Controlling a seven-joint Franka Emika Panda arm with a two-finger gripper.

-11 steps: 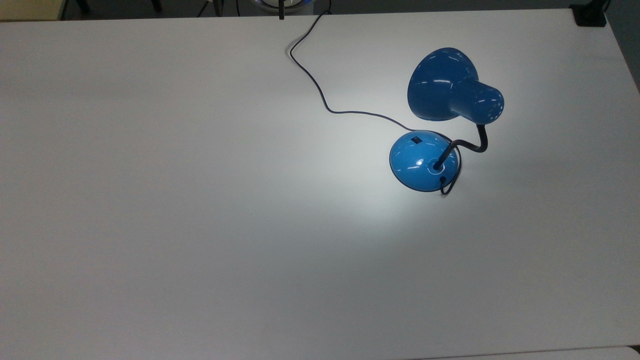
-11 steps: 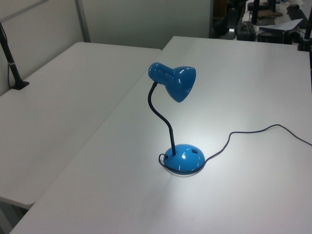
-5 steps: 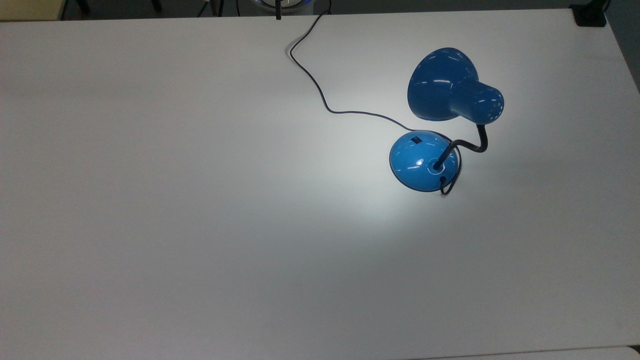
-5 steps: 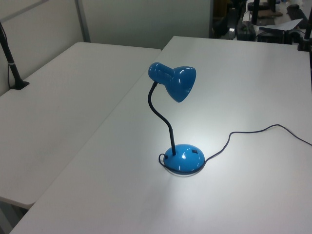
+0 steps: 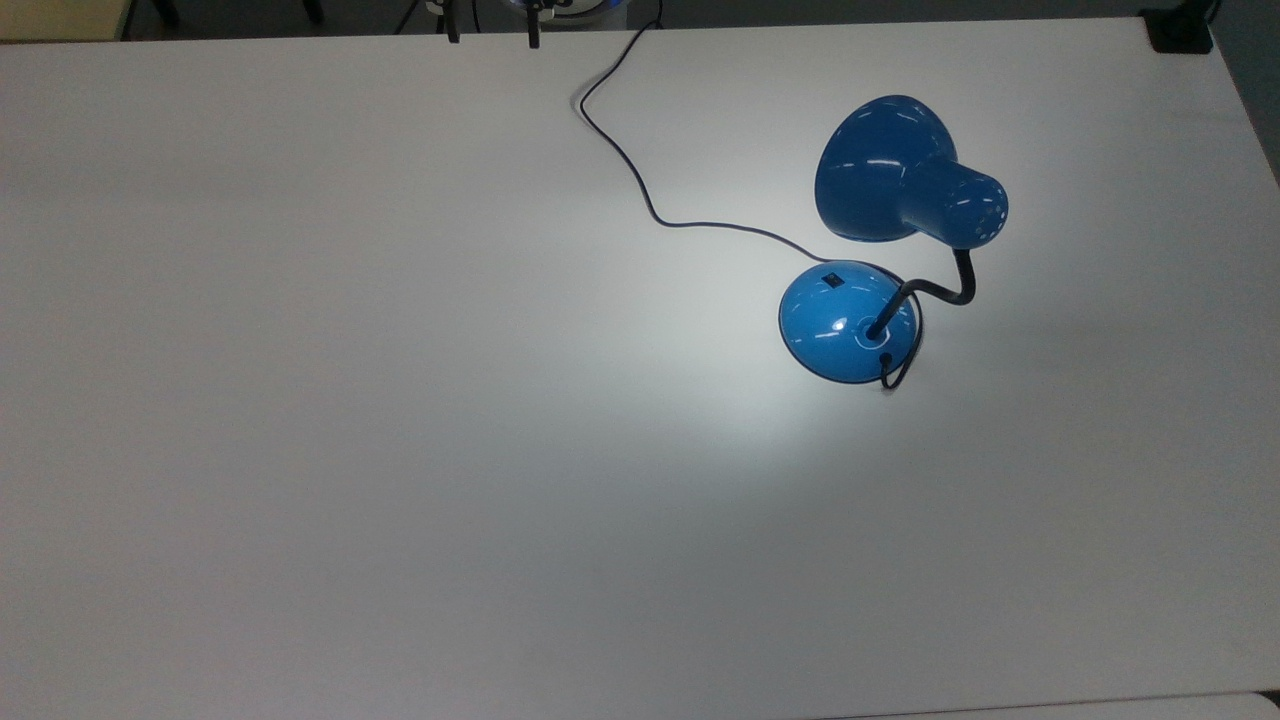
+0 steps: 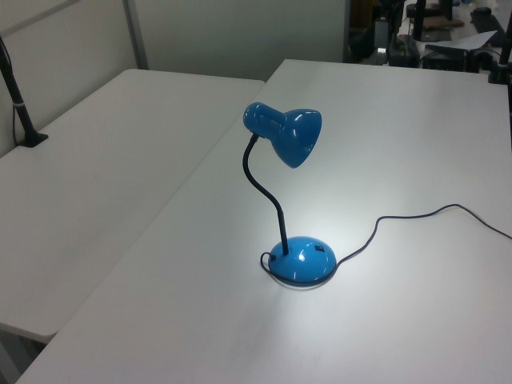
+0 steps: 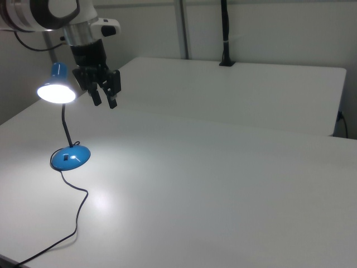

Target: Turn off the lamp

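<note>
Glowing on the white surface point(image 5: 400, 400), the lamp point(image 5: 848, 320) sits right of centre in the top view, its switch point(image 5: 831, 279) on the base's upper edge. Left view: it stands mid-frame. Right view: the gripper point(image 7: 104, 93) hangs upper left, jaws open, beside the shade; the approach seems underway, and next it must descend onto the switch.

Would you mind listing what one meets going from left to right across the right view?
Lamp shade, lit and facing the camera → lamp base on the table → claw, open and hanging in the air → black post standing at the far table's back edge.
</note>
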